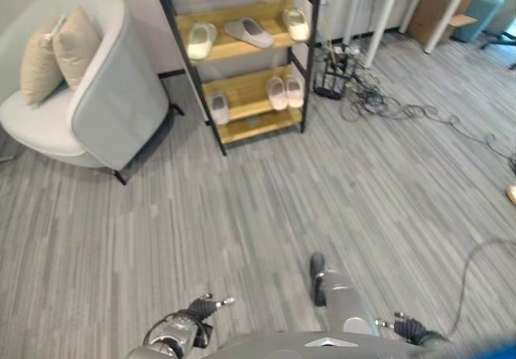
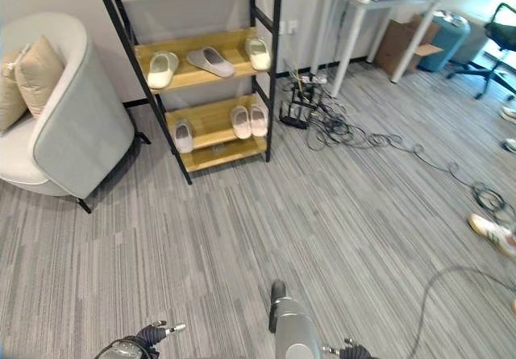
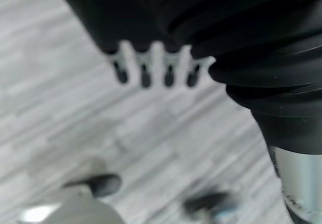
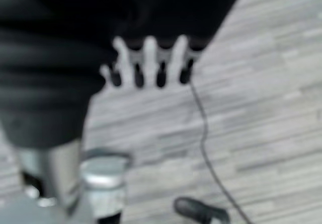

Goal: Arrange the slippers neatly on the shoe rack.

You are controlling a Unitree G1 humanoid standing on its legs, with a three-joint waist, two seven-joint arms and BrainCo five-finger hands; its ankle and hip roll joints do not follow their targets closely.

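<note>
Rack (image 1: 300, 48) top is cut off at the upper edge of the frame; black metal frame, two wooden shelves visible. Six slippers (image 1: 248, 31) total, pale fabric: three on the upper shelf, three on the lower, upper middle of frame. Left hand (image 3: 151, 68) and right hand (image 4: 151, 63) sit low at the bottom edge, both over bare striped grey floor (image 1: 266, 206), fingers straight, holding nothing. Rounded grey armchair (image 1: 105, 93) with two beige cushions (image 1: 56, 52) upper left.
</note>
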